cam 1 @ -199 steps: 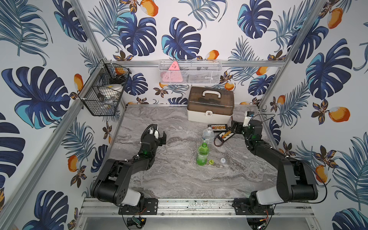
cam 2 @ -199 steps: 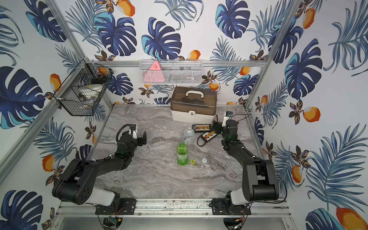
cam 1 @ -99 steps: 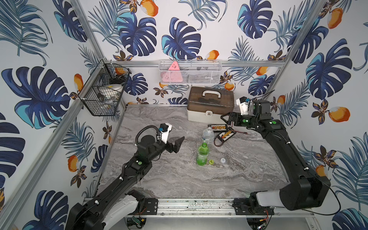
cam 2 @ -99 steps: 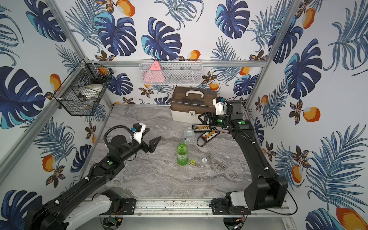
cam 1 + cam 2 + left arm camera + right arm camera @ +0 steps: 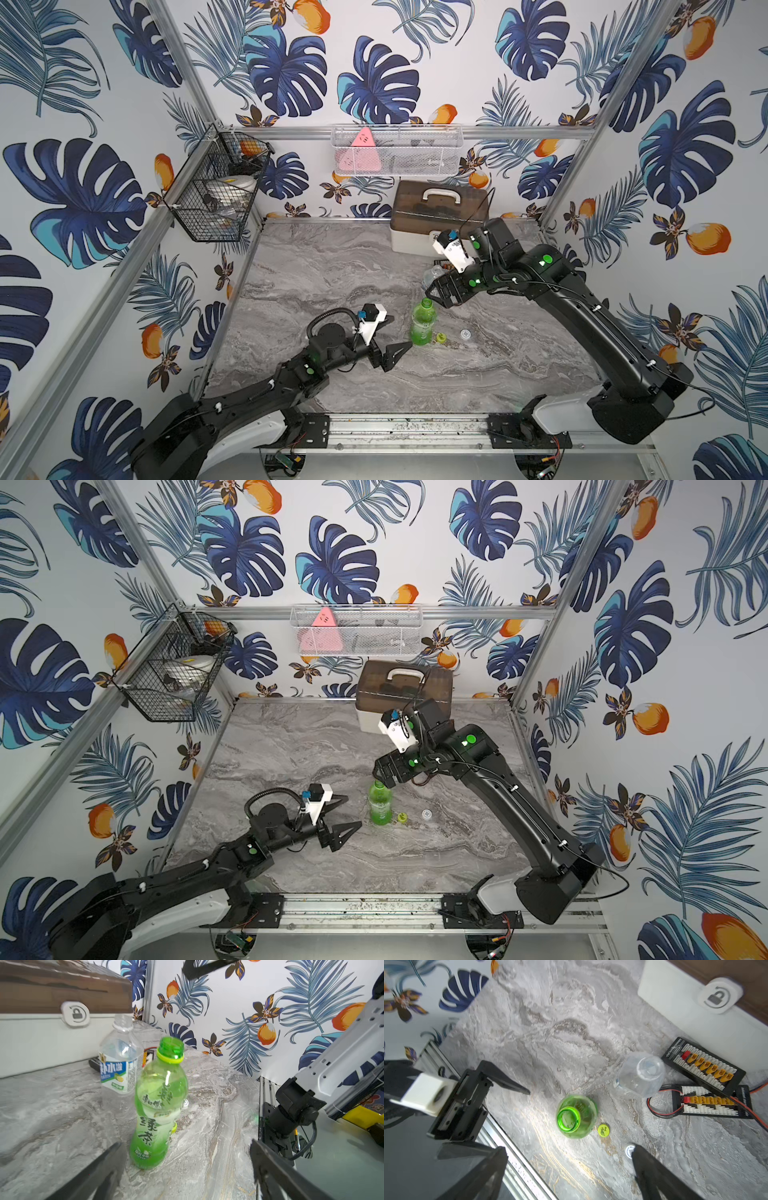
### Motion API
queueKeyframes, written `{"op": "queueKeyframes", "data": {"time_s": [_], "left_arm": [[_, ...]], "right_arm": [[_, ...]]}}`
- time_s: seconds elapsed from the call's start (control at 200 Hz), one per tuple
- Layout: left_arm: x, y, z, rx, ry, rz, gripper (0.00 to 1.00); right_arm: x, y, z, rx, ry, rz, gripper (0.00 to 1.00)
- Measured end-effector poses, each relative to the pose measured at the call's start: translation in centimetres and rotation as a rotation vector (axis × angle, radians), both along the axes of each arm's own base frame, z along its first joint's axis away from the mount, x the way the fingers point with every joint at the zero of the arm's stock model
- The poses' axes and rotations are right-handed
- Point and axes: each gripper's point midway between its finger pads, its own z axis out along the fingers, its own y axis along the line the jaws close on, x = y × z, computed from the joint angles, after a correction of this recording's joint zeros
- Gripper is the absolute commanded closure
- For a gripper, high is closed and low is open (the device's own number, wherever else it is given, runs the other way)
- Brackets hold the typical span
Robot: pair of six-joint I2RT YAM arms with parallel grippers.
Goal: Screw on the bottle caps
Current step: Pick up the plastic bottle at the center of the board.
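Approach step: the left gripper (image 5: 402, 331) and right gripper (image 5: 436, 297), both wide open and empty, sit either side of the uncapped green bottle (image 5: 423, 322) at mid-frame, the yellow cap (image 5: 441, 338) and white cap (image 5: 465, 333) lie just right of it, and the next move probably calls for steadying the bottle and grasping a cap.

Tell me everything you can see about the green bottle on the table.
The green bottle is translucent bright green plastic with dark printed characters down its side and a yellow-green ring under its threaded neck. It has no cap, and its mouth is open. It stands upright on the grey marbled table, in front of the clear bottle. Nothing grips it: the left end effector is open at its side and the right end effector is open above it.
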Motion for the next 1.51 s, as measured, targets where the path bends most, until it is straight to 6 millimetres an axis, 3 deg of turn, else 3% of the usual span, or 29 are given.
{"op": "queueKeyframes", "data": {"time_s": [0.085,0.28,0.505,0.64,0.871,1.236,1.506], "left_arm": [[0.9,-0.5,-1.4,0.005,-0.029,0.02,0.01],[2.5,-2.1,-2.1,-0.043,-0.112,0.008,0.02],[3.6,-3.3,-0.1,-0.093,-0.23,-0.005,0.05],[4.6,-4.5,-0.6,-0.079,-0.254,-0.027,0.05],[5.5,-5.0,-1.2,-0.057,-0.273,-0.024,0.06],[6.0,-5.2,-2.2,-0.041,-0.261,-0.02,0.04],[6.8,-5.9,-1.7,-0.038,-0.297,-0.016,0.09]], "right_arm": [[-0.1,-0.1,-1.1,-0.093,0.009,0.013,0.04],[-0.6,0.2,-1.9,-0.167,0.034,0.027,0.04],[-0.2,0.7,-3.6,-0.204,0.097,0.016,0.08],[0.2,1.3,-4.9,-0.218,0.14,0.005,0.17],[1.1,2.4,-6.4,-0.238,0.185,-0.025,0.38],[1.7,1.8,-7.3,-0.279,0.202,-0.101,0.7],[1.7,2.0,-7.3,-0.273,0.215,-0.153,0.79]]}}
